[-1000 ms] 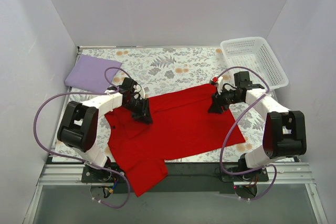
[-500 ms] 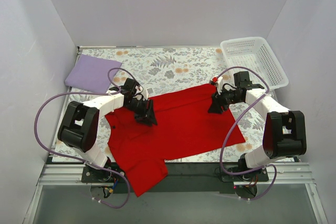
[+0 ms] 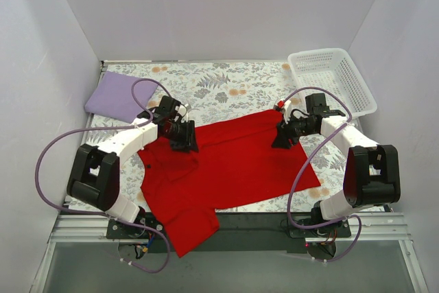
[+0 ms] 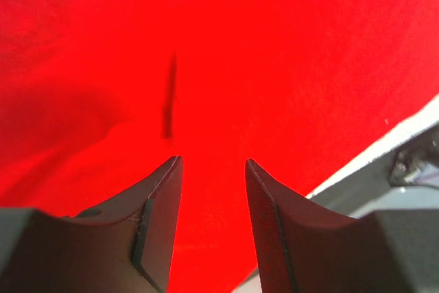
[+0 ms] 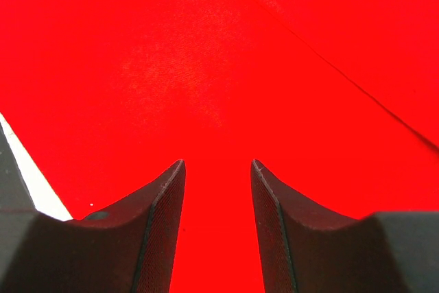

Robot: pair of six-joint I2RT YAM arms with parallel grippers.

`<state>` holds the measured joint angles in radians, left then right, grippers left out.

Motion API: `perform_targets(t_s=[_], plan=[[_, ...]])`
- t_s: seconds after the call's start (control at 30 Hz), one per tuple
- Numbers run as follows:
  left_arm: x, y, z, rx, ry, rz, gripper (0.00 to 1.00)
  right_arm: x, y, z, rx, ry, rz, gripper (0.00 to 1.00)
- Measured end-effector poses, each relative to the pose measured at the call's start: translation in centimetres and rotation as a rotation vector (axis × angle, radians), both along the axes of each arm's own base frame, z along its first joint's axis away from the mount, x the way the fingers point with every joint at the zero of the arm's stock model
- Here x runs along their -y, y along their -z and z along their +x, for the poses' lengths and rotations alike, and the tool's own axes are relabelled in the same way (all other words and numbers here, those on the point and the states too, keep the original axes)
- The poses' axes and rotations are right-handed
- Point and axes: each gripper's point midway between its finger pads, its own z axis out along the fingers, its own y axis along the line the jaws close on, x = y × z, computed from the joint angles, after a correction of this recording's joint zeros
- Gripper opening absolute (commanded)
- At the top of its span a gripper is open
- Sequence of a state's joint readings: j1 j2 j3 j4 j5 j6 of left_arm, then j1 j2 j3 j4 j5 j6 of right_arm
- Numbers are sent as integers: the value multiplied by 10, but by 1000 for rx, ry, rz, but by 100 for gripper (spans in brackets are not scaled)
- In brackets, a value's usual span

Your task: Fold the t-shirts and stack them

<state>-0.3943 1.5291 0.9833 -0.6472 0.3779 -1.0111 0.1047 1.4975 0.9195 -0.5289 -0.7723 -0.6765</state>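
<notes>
Moved: my left jaws sit higher on the red shirt (image 3: pixel 240 162), nearer the upper left.
Left grip: parted, holding nothing.
Right grip: my right jaws parted, empty.

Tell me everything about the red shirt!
The red t-shirt is bright, plain, soft-looking cloth, spread mostly flat and slantwise on the flowery table. One short sleeve reaches past the table's near edge. A dark crease shows by the left gripper. It and the right gripper hover low over the far edge, jaws open, pinching nothing.
</notes>
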Motion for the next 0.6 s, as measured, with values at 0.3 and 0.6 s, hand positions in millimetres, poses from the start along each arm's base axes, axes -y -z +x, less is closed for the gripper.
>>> perform_targets(t_s=[0.3, 0.6], plan=[[-8, 28, 7, -46, -52, 79, 36, 0, 0, 0, 0, 1, -3, 50], [7, 31, 4, -88, -22, -1, 22, 0, 0, 0, 0, 1, -3, 50]])
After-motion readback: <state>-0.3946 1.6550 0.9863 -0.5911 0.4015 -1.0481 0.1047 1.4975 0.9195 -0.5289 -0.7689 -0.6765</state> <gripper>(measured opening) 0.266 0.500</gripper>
